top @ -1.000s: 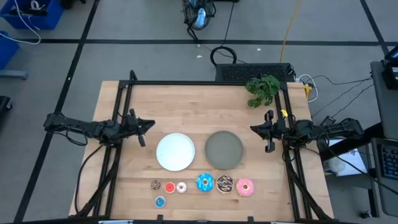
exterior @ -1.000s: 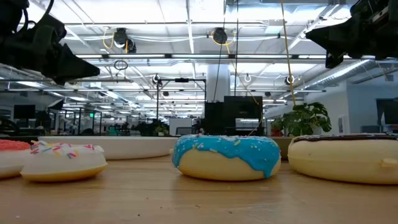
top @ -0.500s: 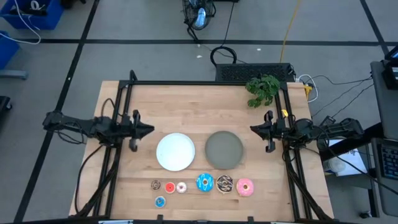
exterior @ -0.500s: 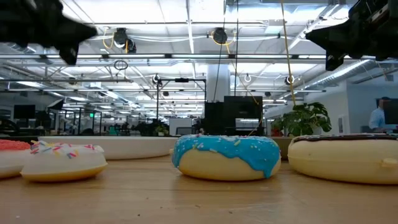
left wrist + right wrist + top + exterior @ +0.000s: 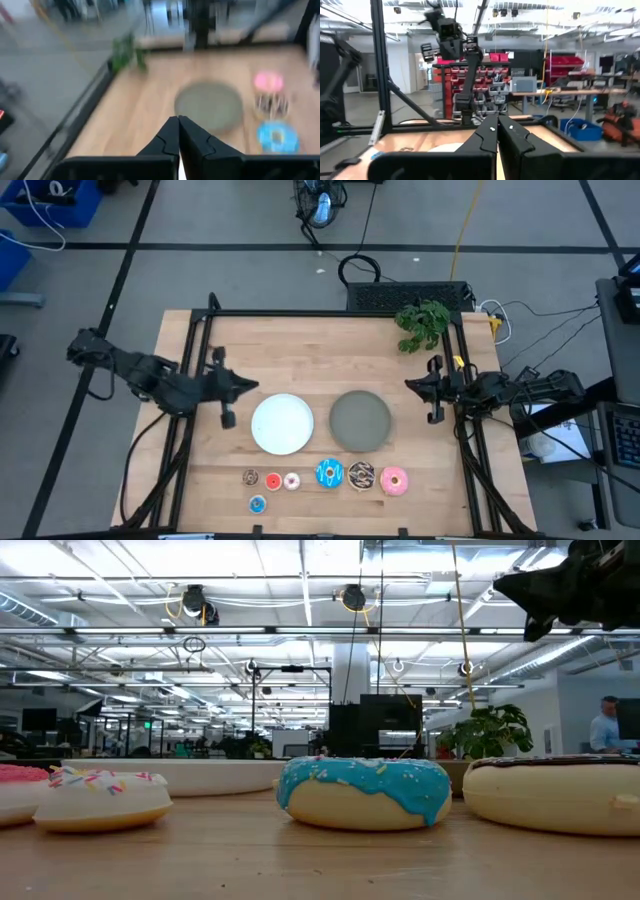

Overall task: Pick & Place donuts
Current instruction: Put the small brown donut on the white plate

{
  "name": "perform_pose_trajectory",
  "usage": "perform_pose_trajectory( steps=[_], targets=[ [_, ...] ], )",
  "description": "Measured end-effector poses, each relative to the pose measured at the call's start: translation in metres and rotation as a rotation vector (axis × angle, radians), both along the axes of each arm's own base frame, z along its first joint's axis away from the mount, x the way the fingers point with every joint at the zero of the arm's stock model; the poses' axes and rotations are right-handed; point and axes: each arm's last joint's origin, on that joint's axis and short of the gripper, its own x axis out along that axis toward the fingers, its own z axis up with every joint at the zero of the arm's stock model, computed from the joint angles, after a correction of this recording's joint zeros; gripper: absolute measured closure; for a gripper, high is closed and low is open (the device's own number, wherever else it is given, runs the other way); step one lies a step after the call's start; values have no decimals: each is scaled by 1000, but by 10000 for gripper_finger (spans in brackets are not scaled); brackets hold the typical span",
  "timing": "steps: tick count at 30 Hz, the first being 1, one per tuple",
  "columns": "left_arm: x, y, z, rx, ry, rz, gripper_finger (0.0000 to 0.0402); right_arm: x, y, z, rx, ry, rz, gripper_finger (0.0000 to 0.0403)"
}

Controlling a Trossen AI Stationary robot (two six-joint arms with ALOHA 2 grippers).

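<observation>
Six toy donuts lie flat in a row near the table's near edge: tiny brown (image 5: 250, 477), red (image 5: 273, 481) and whitish-pink (image 5: 292, 481), then the larger blue (image 5: 329, 473), brown sprinkled (image 5: 361, 475) and pink (image 5: 394, 480); a tiny light blue one lies nearer the edge. My left gripper (image 5: 252, 387) hovers shut just left of the white plate (image 5: 282, 424); its shut fingertips (image 5: 178, 119) point toward the grey plate (image 5: 209, 106). My right gripper (image 5: 408, 387) hangs shut to the right of the grey plate (image 5: 361, 420), its fingertips (image 5: 497, 118) together. Both are far from the donuts.
A green plant (image 5: 423, 323) stands at the table's far right corner. Black frame rails (image 5: 330, 313) run along the far edge and both sides. Bare wood lies between the plates and the far rail. A person (image 5: 605, 725) stands far off in the room.
My left arm has swung, carrying its shut gripper a little toward the white plate and the near edge; it has gone out of the low view past the top left corner. My right arm has kept still. The donuts have not moved.
</observation>
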Motion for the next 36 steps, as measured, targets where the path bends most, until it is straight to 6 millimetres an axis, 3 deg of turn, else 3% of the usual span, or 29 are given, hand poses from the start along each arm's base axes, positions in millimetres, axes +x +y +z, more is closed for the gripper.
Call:
perform_pose_trajectory(
  steps=[3, 7, 12, 20, 24, 29, 36],
  targets=[
    [11, -14, 1, 3, 223, 4, 395, 0, 0, 1, -18, -5, -4, 403],
    [26, -38, -16, -59, 444, 14, 375, 0, 0, 1, -22, -3, -5, 403],
    [42, -76, -56, -162, 645, 33, 334, -1, -1, 3, -11, -31, -29, 403],
    [53, -133, -122, -190, 927, 31, 227, -1, -1, 2, -16, -19, -30, 403],
    [54, -146, -142, -225, 1005, 63, 181, -1, -1, 2, -54, -14, -40, 403],
    [60, -160, -153, -260, 989, 5, 149, 0, -1, 1, -91, 0, -49, 403],
    [57, -156, -175, -240, 1055, -23, 117, 0, -1, 0, -92, 7, -46, 403]
  ],
)
